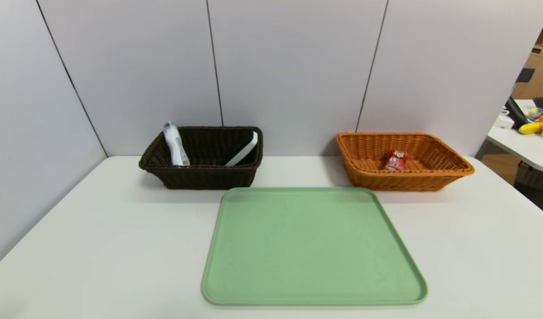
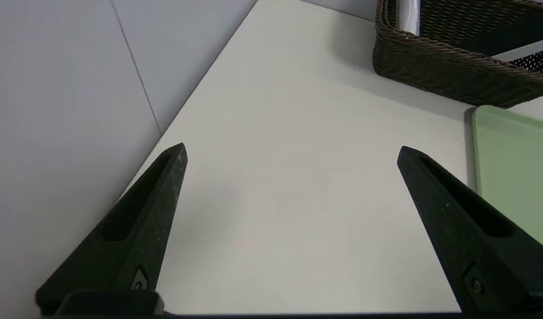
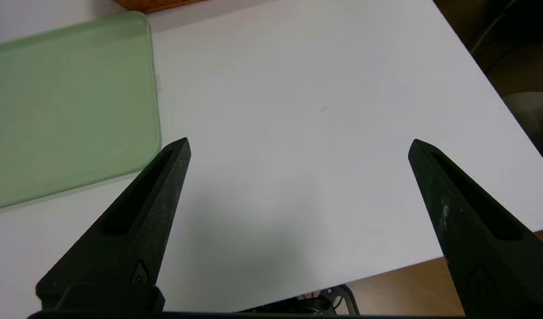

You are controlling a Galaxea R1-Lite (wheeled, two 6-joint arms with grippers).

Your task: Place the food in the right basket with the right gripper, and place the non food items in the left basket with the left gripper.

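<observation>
Tray (image 1: 313,246) lies on white table (image 1: 120,248) before panels (image 1: 293,66).

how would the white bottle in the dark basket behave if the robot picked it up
The white bottle looks fairly stiff, as it leans without sagging. Its smooth surface may be a bit slippery. Being long and slim, propped aslant in the dark basket, it could tip or slide if nudged.

Bright and evenly lit in the head view, with soft shadows beside the dark basket (image 1: 205,178) and orange basket (image 1: 404,182). Dimmer in both wrist views, with faint, blurry-edged shadows across the white table (image 2: 298,199).
</observation>
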